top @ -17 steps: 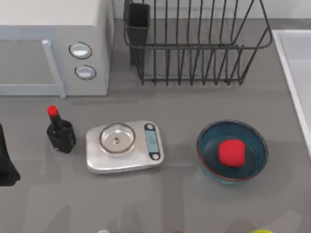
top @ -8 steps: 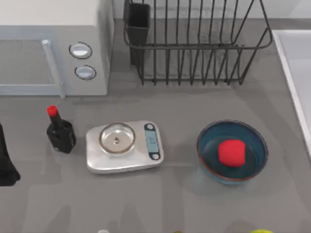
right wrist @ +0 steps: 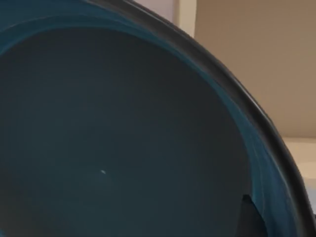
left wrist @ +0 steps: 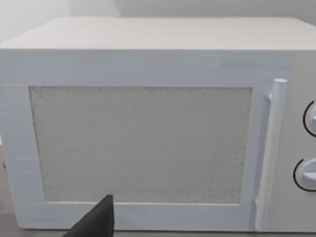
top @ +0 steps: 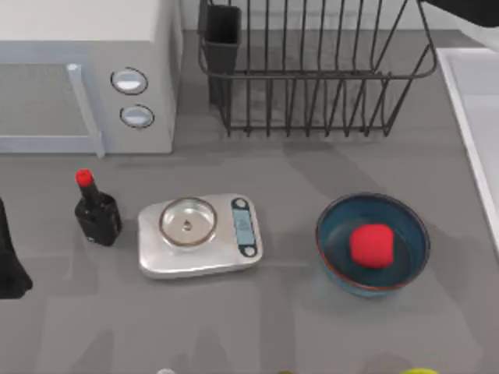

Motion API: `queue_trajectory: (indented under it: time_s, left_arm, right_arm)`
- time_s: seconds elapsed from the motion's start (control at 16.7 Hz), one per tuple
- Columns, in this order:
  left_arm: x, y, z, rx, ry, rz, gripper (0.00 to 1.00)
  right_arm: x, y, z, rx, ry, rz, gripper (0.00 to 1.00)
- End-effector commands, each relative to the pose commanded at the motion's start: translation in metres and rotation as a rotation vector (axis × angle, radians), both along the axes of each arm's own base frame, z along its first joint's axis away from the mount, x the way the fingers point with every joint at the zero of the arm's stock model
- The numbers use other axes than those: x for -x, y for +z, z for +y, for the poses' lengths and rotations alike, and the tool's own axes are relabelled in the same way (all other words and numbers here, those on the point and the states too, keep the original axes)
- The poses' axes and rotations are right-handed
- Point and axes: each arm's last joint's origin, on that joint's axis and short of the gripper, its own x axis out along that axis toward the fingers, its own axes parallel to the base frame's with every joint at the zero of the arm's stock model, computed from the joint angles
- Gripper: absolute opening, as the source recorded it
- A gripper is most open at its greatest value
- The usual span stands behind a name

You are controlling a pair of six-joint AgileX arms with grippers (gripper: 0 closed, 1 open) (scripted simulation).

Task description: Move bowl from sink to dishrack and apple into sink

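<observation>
Near, lower right of top view: apple (top: 371, 245) sits inside blue bowl (top: 373, 244) on grey counter (top: 281, 327), not yet in sink (top: 477, 117); that step left.

Lower left edge: left arm (top: 9, 265) parked; its fingers, cannot tell.

Mid-frame: scale (top: 199, 235), black bottle (top: 97, 210).

Far: dishrack (top: 312, 70) holds no bowl.

Upper right corner: dark shape of right arm (top: 468, 9) above rack corner.

Right wrist view: second bowl (right wrist: 113, 138) pressed close against camera, likely carried; grip itself, cannot tell.

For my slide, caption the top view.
Apple sits in a bowl on the table, dishrack behind.
</observation>
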Motion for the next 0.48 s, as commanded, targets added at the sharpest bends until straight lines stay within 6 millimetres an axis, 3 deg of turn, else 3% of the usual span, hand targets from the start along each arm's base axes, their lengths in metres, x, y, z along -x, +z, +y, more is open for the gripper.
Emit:
queue_trajectory:
  time_s: [0.48]
  left_arm:
    - [0.0000,0.0000,0.0000,0.000,0.000,0.000,1.00]
  right_arm:
    - [0.0051,0.0017,0.0055,-0.037,0.005,-0.023,0.00]
